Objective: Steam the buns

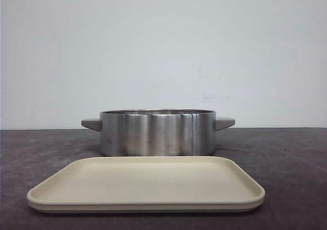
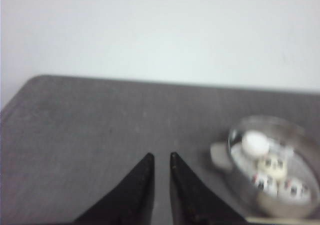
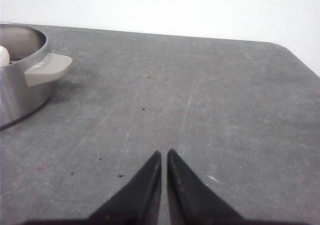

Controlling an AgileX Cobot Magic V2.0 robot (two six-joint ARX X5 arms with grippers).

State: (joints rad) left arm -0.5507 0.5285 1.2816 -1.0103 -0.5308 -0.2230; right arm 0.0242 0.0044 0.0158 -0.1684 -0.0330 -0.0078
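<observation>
Front view: a round brushed-steel pot (image 1: 157,133) stands behind a bare cream rectangular tray (image 1: 146,185) on the dark grey bench (image 1: 296,158); left wrist view: the left claw (image 2: 161,157) is nearly closed, empty; the white panda-faced buns (image 2: 272,175) sit inside the pot, likely soft and light, best cradled low on the sides; right wrist view: the right claw (image 3: 164,154) is closed, empty.

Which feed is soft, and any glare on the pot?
Left wrist view is blurred throughout: the buns in the pot read as smeared white blobs with dark marks, and the left gripper edges are fuzzy. Front view is sharp, with bright vertical glare streaks on the pot wall. Right wrist view is sharp, the right gripper crisp, and the table evenly lit.
</observation>
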